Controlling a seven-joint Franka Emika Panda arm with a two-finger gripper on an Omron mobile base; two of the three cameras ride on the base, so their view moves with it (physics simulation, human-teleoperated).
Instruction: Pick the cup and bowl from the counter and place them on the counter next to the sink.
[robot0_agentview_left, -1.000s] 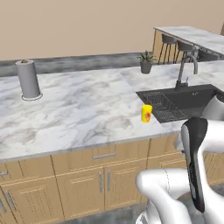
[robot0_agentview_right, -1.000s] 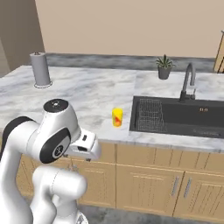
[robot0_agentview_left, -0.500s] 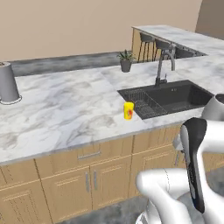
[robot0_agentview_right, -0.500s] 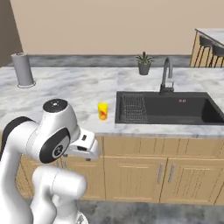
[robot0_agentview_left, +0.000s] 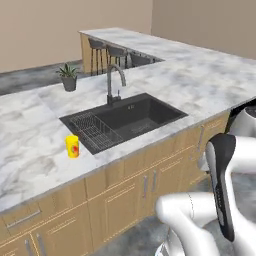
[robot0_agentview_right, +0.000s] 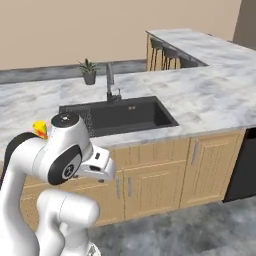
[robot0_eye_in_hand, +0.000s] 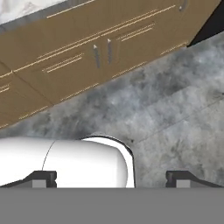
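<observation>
cup (robot0_agentview_right: 40, 129): in the right base view partly hidden behind the arm's white shoulder; most of the yellow shows.
cup mark: too small to make out in the left base view.
counter (robot0_agentview_left: 30, 135): cut off at the left edge.
bar stools (robot0_agentview_left: 107, 52): far off, partly hidden behind the far counter.
gripper (robot0_eye_in_hand: 111, 179): only the two dark tips show, at the hand view's bottom.

No legible text — none anywhere

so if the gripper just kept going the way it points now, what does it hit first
Probably the grey floor in front of the wooden cabinets; the open gripper aims down at it, with nothing between, though depth is unclear.
</observation>
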